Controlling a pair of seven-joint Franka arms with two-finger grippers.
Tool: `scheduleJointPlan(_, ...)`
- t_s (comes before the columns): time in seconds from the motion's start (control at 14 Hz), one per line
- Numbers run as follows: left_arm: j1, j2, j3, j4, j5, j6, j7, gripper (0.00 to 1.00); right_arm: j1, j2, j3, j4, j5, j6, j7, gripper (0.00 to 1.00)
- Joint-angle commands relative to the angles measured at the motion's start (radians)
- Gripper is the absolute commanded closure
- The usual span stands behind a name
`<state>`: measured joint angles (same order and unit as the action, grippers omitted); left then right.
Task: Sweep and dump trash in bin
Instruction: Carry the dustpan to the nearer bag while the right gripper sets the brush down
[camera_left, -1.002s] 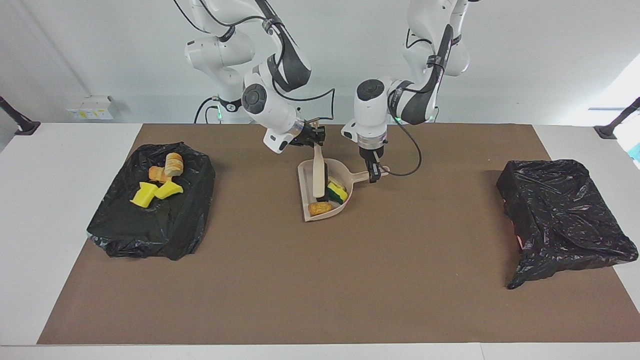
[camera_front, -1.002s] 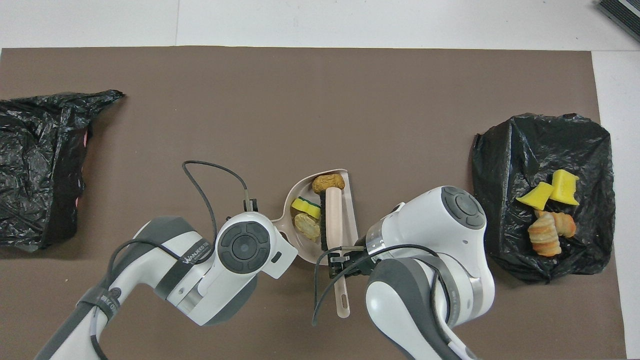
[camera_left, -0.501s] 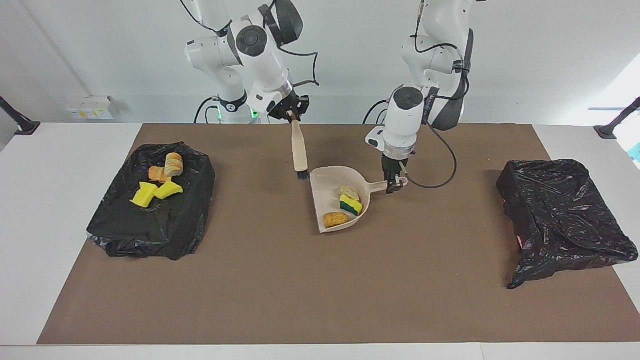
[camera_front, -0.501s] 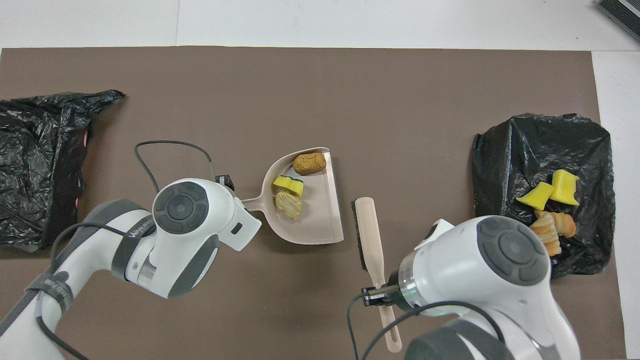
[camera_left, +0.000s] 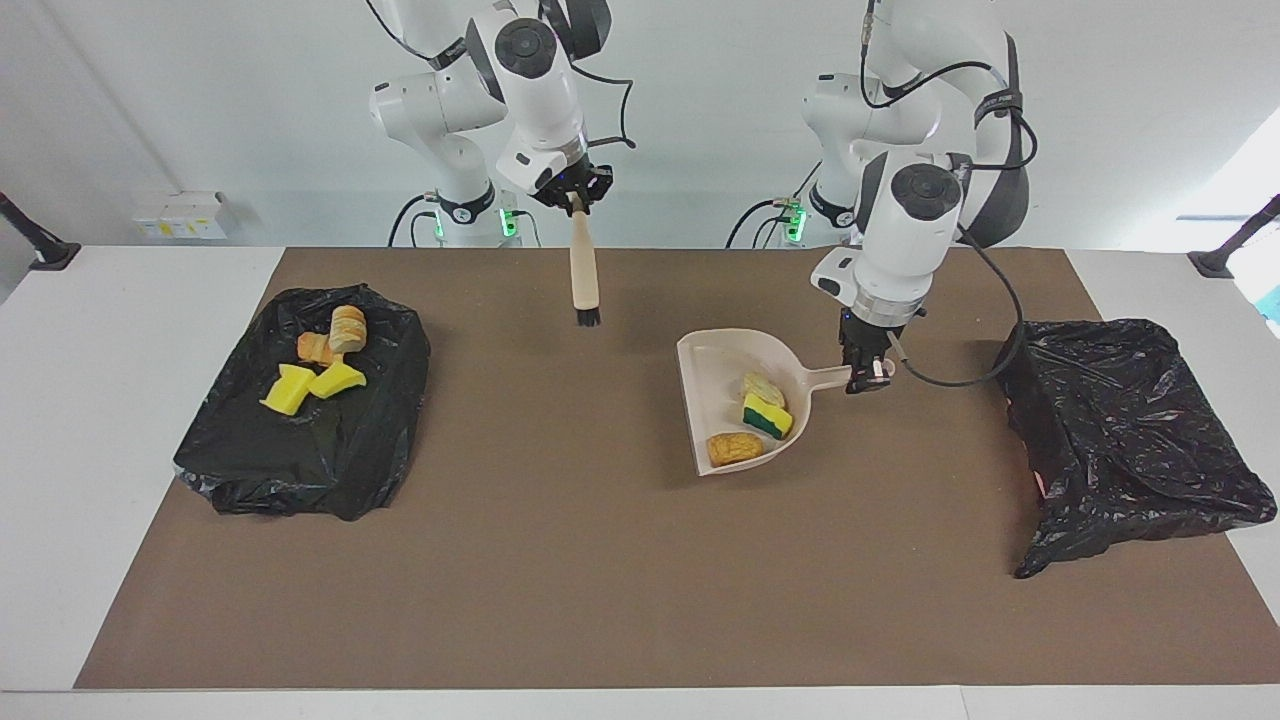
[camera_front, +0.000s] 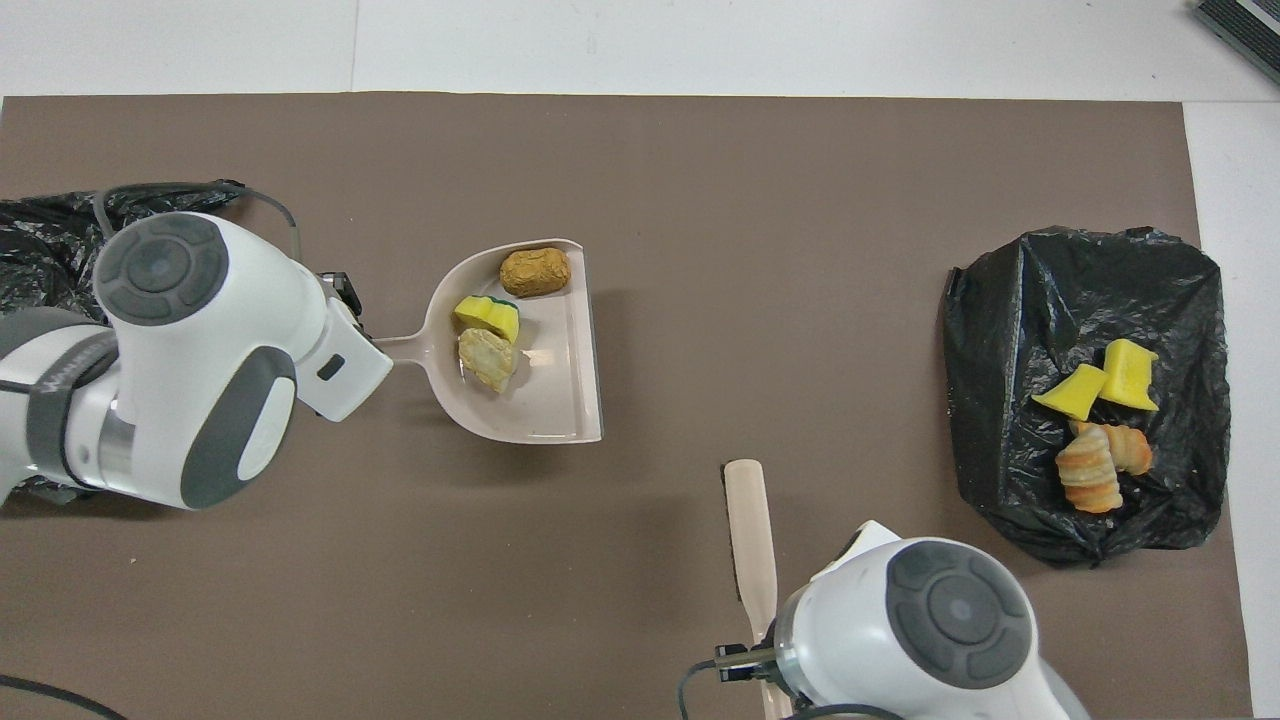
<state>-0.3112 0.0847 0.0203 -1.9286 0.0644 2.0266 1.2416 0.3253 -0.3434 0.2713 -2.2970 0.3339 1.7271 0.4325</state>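
The left gripper (camera_left: 866, 378) is clamped on the handle of the beige dustpan (camera_left: 715, 368), holding it above the brown mat (camera_left: 600, 560) between the table's middle and the black bag-lined bin (camera_left: 1120, 430) at the left arm's end. The right gripper (camera_left: 577, 200) is closed on the handle of the beige brush (camera_left: 583, 278), which is held roughly level, its dark bristles pointing down, over the part of the mat near the robots.

In the smooth plastic scoop-shaped pan lie three pieces of trash: a golden-brown bread-like lump (camera_left: 735, 447) by the open lip, a yellow sponge wedge with a green back (camera_left: 767, 415) in the middle, and a pale crusty lump (camera_left: 762, 387) toward the handle.

At the right arm's end a second bin, draped in crinkled glossy black plastic (camera_left: 300, 450), carries four more scraps on top: two bright yellow sponge wedges (camera_left: 310, 387) and two ridged, orange-brown bread-like pieces (camera_left: 335, 335). The bin at the left arm's end shows only shiny wrinkled plastic.

No readable writing appears.
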Motion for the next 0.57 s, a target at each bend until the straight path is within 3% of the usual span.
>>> scheduleJointPlan(0.0,0.075,0.02,-0.005,0.123,-0.034,-0.109,0.083,1.0,0.09,0.075,0.0,0.004,-0.003,0.122,0.118,1.0)
scheduleJointPlan(0.36,0.272,0.032,-0.005,0.198,-0.061,-0.16,0.322,1.0,0.169,0.182,0.0,0.004,0.022,0.279,0.218,1.0)
scheduleJointPlan(0.5,0.335,0.079,-0.003,0.288,-0.066,-0.218,0.418,1.0,0.173,0.219,0.0,0.001,0.022,0.334,0.224,1.0)
